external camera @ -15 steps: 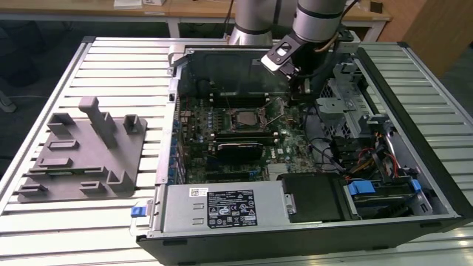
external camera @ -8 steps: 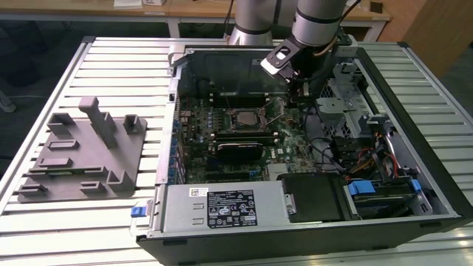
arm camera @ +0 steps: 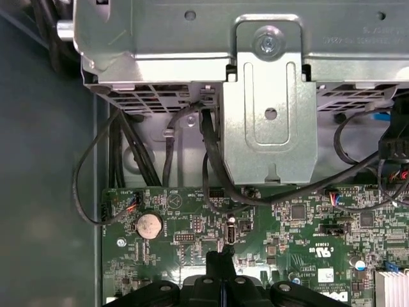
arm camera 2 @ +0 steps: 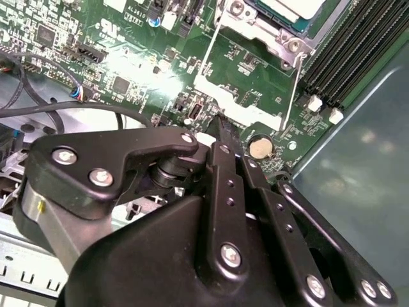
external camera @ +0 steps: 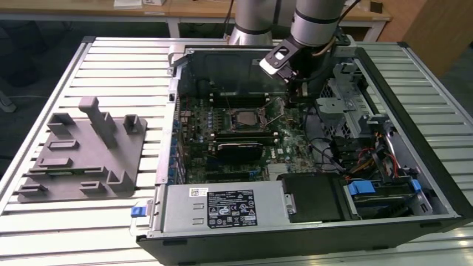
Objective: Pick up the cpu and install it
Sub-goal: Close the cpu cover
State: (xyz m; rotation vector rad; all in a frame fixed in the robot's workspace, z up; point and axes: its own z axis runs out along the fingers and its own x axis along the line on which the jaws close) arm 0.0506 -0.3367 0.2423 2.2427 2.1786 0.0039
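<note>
Since the cpu (external camera: pixel 242 117) lies flat in the socket (arm camera 2: pixel 259 33) in the middle of the board (external camera: pixel 194 160), inside the open case (external camera: pixel 432 160), the gripper (arm camera: pixel 221 256) carries nothing. Its fingers (arm camera 2: pixel 220 173) are pressed together and empty, low over the board just at the exterior view's right of the socket, near the coin battery (arm camera: pixel 149 225).

I judge the chip light, stiff and fragile, with a smooth metal top. It is best taken by two opposite rims and kept level.

A white label (external camera: pixel 230 209) on the power supply (external camera: pixel 185 213) and white marks on the board carry print, which I do not read.
</note>
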